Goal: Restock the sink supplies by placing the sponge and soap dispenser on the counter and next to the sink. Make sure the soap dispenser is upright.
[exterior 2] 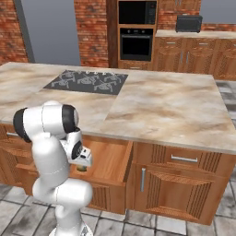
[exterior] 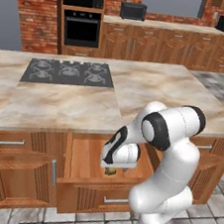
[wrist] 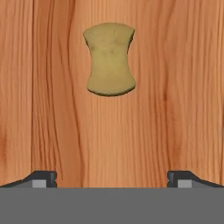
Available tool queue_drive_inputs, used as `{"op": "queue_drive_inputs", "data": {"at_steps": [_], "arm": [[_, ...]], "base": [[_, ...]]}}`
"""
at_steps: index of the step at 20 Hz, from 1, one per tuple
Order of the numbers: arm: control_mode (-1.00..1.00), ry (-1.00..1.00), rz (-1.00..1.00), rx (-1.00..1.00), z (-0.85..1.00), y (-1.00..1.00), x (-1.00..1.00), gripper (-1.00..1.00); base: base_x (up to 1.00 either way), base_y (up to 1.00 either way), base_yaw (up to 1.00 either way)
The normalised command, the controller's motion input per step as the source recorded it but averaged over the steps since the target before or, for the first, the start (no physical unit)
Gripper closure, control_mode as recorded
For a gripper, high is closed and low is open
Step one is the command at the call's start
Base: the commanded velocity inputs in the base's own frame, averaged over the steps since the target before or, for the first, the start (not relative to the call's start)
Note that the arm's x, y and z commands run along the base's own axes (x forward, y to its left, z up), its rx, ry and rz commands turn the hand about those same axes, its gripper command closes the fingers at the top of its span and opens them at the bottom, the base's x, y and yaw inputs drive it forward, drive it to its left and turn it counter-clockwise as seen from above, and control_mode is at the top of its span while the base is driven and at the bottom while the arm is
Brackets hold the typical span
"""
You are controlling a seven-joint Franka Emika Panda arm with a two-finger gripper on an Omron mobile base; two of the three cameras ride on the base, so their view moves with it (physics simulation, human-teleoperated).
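While my gripper [wrist: 112, 178] hangs over the open drawer [exterior: 85, 155], its fingers spread wide and empty, I see the sponge [wrist: 109, 59] lying flat below.

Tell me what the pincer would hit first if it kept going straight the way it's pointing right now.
Most likely the wooden drawer floor. The open pincer looks straight down at it, and the sponge lies ahead of center, outside the fingertips' line. Depth is hard to judge.
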Motion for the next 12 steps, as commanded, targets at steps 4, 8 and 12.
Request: {"op": "queue_drive_inputs", "data": {"at_steps": [4,8,12], "arm": [[-1.00,0.00,0.00,0.00,-0.15,0.00,0.36,-1.00],[-1.00,0.00,0.00,0.00,-0.39,0.00,0.33,-1.00],[-1.00,0.00,0.00,0.00,-0.43,0.00,0.29,-1.00]], "base": [[0.00,0.00,0.00],[0.00,0.00,0.00],[0.00,0.00,0.00]]}}
